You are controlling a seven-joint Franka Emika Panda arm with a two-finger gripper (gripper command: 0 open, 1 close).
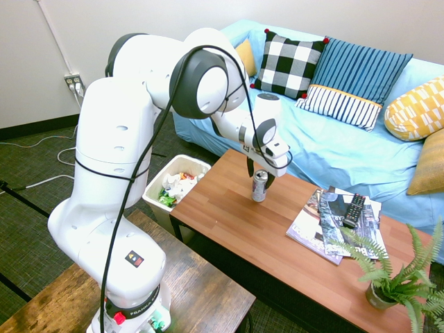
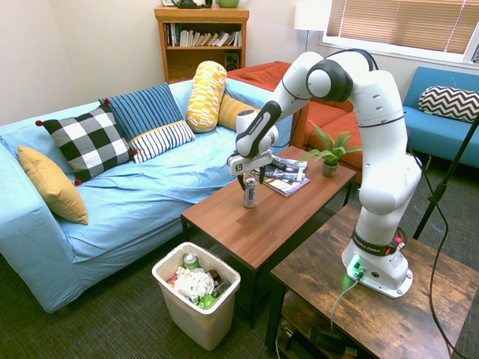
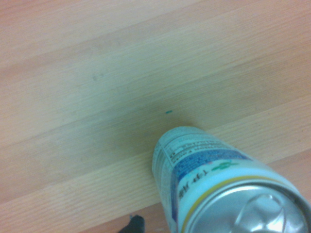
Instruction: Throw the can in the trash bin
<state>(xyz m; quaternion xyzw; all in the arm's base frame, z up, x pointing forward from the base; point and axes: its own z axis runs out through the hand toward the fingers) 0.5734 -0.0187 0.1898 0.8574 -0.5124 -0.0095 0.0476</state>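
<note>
The sofa [image 2: 127, 187] is lying beyond the gripper, its cushions [image 2: 146, 120] lining the back. The table [image 1: 236, 236] is sitting directly beneath the gripper, and the bin [image 2: 196, 295] is standing on the floor below it, off the table's end, showing crumpled wrappers. Magazines [image 1: 326, 218] are resting further along the table from the gripper, with a plant [image 1: 388, 277] beyond them. The gripper [image 1: 259, 175] is hanging at the top of the can [image 1: 259, 187], fingers straddling its rim; they are open, not clamping. The can is standing upright on the table.
</note>
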